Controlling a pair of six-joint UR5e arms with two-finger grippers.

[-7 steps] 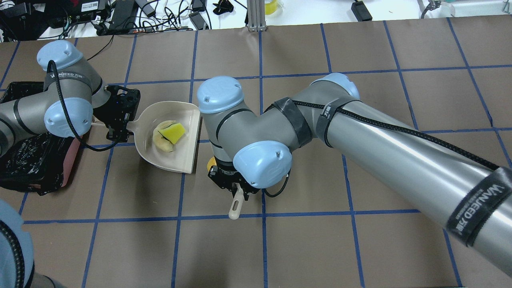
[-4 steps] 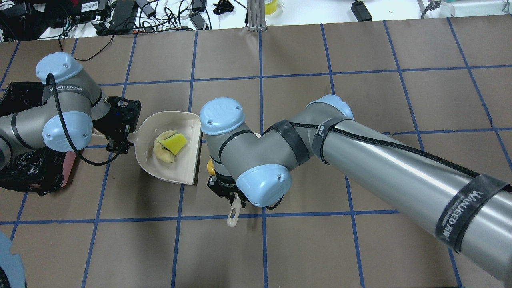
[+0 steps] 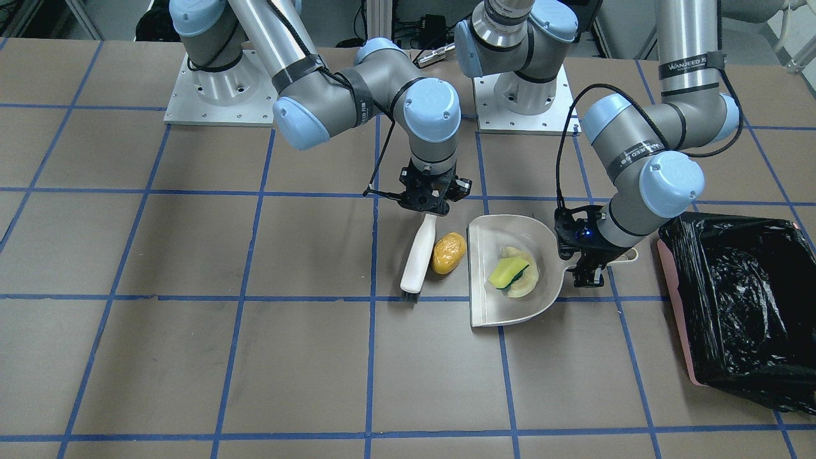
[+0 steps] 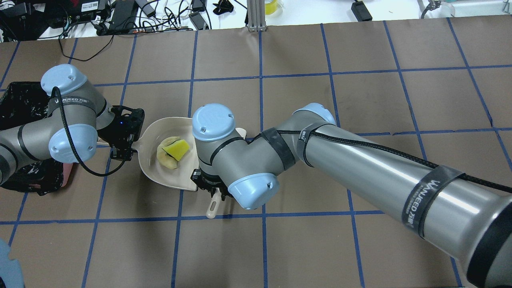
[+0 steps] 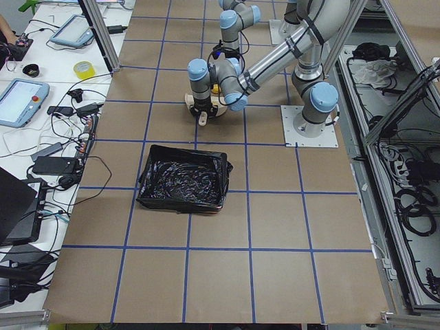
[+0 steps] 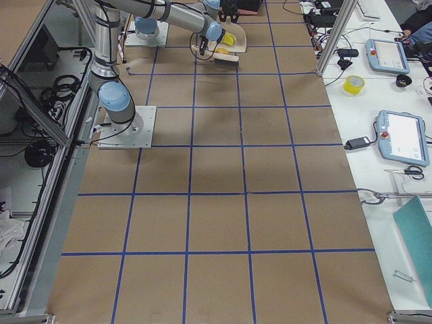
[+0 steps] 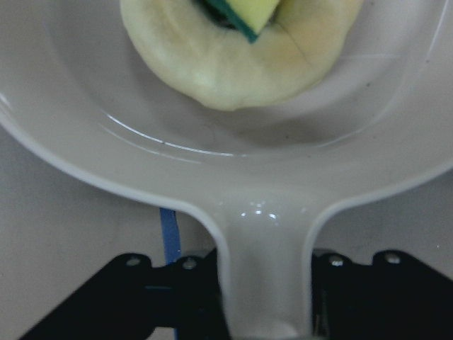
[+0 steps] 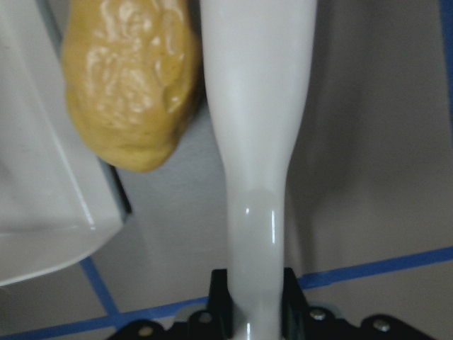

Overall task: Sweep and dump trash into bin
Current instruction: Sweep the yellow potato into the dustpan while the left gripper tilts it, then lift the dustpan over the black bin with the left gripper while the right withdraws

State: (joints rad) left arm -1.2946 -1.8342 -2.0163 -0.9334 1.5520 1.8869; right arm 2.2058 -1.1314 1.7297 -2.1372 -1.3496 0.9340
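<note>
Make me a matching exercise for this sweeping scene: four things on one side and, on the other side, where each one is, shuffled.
Things:
1. potato-like lump
2. sponge piece
3. brush
4. bin

Places:
A. in the dustpan, on top of the peel
B. held in the right gripper
C. lying between the brush and the dustpan
D. standing apart, lined with a black bag

Pairs: 1-C, 2-A, 3-B, 4-D

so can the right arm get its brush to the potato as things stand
Probably yes. The right gripper holds the brush, whose handle lies right beside the potato, with nothing between them. The dustpan mouth sits open on the potato's other side.
</note>
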